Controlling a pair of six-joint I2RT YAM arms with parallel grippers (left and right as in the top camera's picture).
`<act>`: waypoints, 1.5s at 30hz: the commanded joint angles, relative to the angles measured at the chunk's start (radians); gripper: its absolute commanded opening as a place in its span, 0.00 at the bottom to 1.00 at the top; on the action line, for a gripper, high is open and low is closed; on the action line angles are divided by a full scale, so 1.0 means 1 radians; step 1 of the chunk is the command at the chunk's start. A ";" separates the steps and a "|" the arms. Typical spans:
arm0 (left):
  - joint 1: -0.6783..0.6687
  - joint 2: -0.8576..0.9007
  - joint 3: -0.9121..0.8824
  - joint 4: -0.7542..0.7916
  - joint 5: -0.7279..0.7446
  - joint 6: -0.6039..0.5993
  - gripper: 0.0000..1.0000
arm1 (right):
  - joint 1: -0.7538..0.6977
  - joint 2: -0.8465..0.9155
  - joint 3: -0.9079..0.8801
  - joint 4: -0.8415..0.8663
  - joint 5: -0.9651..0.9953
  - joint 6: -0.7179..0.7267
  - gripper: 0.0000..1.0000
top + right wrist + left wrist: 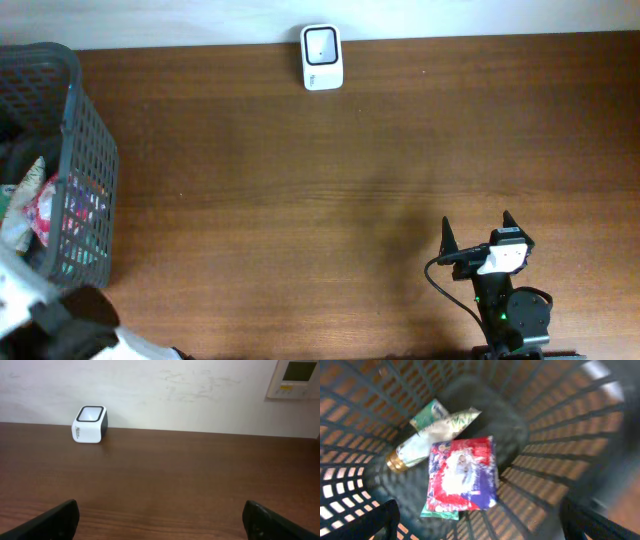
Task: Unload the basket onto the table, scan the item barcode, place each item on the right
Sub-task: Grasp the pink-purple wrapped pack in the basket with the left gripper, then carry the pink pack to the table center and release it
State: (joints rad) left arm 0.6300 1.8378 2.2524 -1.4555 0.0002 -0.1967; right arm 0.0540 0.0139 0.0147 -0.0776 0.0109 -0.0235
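Basket [90, 150] on table [300, 200], at far left edge. Scanner [321, 57] at back edge of table, near middle, close to wall. Basket and scanner well apart. Right gripper [477, 220] over front right of table; scanner far ahead of it, off to left. Left gripper [480, 529] above basket, over its inside. In basket: flat packet [462, 474] on top, bottle [420, 445] partly under it, another packet [440, 512] under both, only edge showing.

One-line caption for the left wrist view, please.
Open left gripper hovers over the basket; inside, a red packet lies across a gold-capped tube beside a green packet.
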 commanded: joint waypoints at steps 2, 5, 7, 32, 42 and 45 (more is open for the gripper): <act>0.004 0.169 0.005 -0.016 -0.054 -0.013 0.99 | -0.002 -0.006 -0.009 -0.003 0.002 0.002 0.99; 0.006 0.293 0.005 -0.051 -0.083 -0.013 1.00 | -0.002 -0.006 -0.009 -0.003 0.002 0.002 0.99; 0.006 0.341 0.005 -0.061 -0.076 -0.012 1.00 | -0.002 -0.006 -0.009 -0.003 0.002 0.002 0.99; -0.036 0.519 -0.069 -0.188 -0.030 0.044 0.00 | -0.002 -0.006 -0.009 -0.003 0.002 0.002 0.99; -0.036 0.234 0.480 -0.231 0.090 0.026 0.00 | -0.002 -0.006 -0.009 -0.003 0.002 0.002 0.99; -0.036 0.064 0.484 -0.214 0.141 0.025 0.00 | -0.002 -0.006 -0.009 -0.003 0.002 0.002 0.99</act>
State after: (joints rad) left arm 0.5957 2.0270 2.7159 -1.6791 0.0795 -0.1619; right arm 0.0540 0.0139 0.0147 -0.0776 0.0105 -0.0231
